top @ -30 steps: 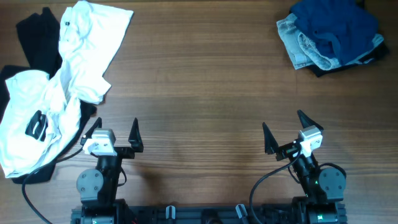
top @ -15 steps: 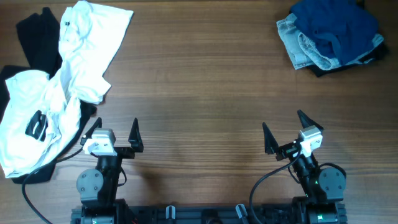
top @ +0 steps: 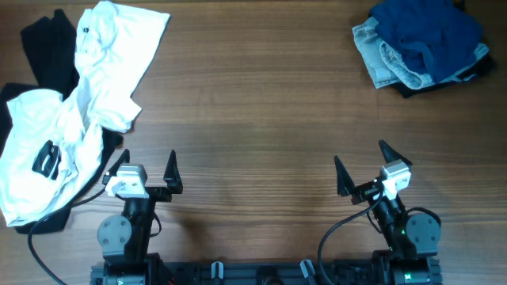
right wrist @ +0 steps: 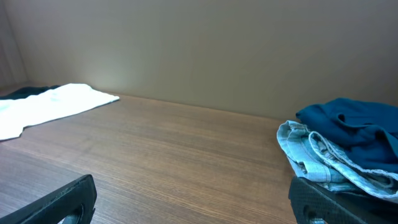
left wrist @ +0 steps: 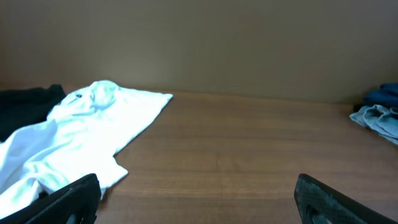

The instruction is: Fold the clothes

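Note:
A heap of white clothes (top: 75, 111) lies at the table's left, over a black garment (top: 47, 47). It also shows in the left wrist view (left wrist: 81, 137). A pile of blue clothes (top: 428, 32) on light denim (top: 384, 59) sits at the far right, also in the right wrist view (right wrist: 342, 149). My left gripper (top: 146, 168) is open and empty near the front edge, just right of the white heap. My right gripper (top: 363, 165) is open and empty near the front edge, well short of the blue pile.
A black cable (top: 47, 229) runs from the left arm's base beside the white heap. The wooden table (top: 253, 119) stretches between the two piles. A plain wall stands behind the table in both wrist views.

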Controlling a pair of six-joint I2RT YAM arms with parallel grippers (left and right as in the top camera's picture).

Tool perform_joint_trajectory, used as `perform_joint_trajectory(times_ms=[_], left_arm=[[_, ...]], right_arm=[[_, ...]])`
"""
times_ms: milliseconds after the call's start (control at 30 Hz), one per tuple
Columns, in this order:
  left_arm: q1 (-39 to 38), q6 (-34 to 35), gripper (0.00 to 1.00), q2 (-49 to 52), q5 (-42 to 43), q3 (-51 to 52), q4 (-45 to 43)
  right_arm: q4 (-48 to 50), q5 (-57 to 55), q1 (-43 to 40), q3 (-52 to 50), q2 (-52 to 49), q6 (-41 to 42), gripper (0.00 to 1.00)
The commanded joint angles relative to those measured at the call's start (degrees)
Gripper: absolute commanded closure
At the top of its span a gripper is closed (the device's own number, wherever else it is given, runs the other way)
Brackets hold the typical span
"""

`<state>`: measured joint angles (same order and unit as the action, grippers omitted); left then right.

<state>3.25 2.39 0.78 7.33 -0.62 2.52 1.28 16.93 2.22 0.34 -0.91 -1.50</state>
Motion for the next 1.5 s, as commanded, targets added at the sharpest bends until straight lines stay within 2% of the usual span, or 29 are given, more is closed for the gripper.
perform_joint_trajectory(times_ms=[0, 100, 133, 233, 300, 400, 567, 667, 767, 867, 1033, 1067, 1133, 1200, 1267, 1333, 1400, 1467], left_arm=[[-0.42, -0.68, 0.0, -0.61, -0.35, 0.28, -0.39], [-0.42, -0.46, 0.0, -0.61, 0.48, 0.28, 1.03], [-0.42, -0.48, 0.0, -0.61, 3.06, 0.28, 0.5], [-0.42, 0.2, 0.0, -0.61, 4.42, 0.28, -3.21], [-0.42, 3.43, 0.0, -0.61, 4.39, 0.22, -6.27], [-0.42, 4.52, 0.0, -0.04, 4.37, -1.38, -5.49], [-0.39, 4.55, 0.0, 4.87, 3.76, -7.43, -4.83], [-0.42, 5.84, 0.0, 12.2, 2.84, -15.65, 2.38], [-0.42, 5.75, 0.0, 23.04, 2.78, -27.17, 12.72], [-0.42, 5.73, 0.0, 31.47, 1.77, -35.23, 19.17], [-0.39, 5.33, 0.0, 42.86, 1.66, -42.4, 25.77], [-0.35, 5.33, 0.0, 46.29, -0.42, -43.28, 27.15], [-0.35, 5.29, 0.0, 54.29, -4.7, -43.5, 28.13], [-0.35, 5.33, 0.0, 61.05, -4.61, -43.5, 26.75], [-0.35, 5.4, 0.0, 65.57, -3.06, -43.5, 25.2], [-0.35, 5.4, 0.0, 71.34, -0.13, -43.5, 22.34], [-0.35, 5.2, 0.0, 74.42, 1.31, -43.5, 18.91], [0.26, 0.9, 0.0, 76.76, -0.46, -43.5, 14.1]], right_arm=[[0.55, 0.9, 0.2, -0.04, 0.11, 0.17, 0.0], [2.56, 0.9, 0.2, -0.04, 0.11, 0.17, 0.0], [4.7, 0.9, 0.2, -0.04, 0.11, 0.2, 0.0], [12.79, 0.83, 0.17, -0.04, 0.11, 0.15, 0.0], [20.17, -3.17, 0.17, -0.02, 0.11, 0.0, 0.0], [28.61, -7.17, 0.17, 0.02, 0.04, 0.04, 0.0], [31.41, -7.1, 0.17, 2.32, -4.37, -0.04, 0.0], [31.89, -8.22, 0.17, 6.45, -11.26, -0.02, 0.0], [31.87, -6.14, 0.17, 13.57, -23.45, 0.13, 0.0], [31.63, -3.98, 0.17, 21.86, -37.05, 0.0, 0.0], [27.21, 6.23, 0.2, 34.16, -58.95, 0.2, 0.0], [24.55, 8.94, 0.2, 37.64, -64.7, 0.59, 0.0], [18.43, 15.32, 0.2, 44.81, -74.73, 3.72, 0.0], [17.57, 22.82, 0.17, 47.63, -79.84, 3.85, 0.0], [18.53, 24.15, 0.17, 47.71, -82.07, 5.25, 0.0], [18.6, 24.26, 0.17, 47.71, -83.93, 12.15, 0.0], [18.67, 24.26, 0.17, 47.71, -84.06, 14.6, 0.0], [19.15, 24.04, 0.17, 47.71, -84.06, 15.06, 0.0]])
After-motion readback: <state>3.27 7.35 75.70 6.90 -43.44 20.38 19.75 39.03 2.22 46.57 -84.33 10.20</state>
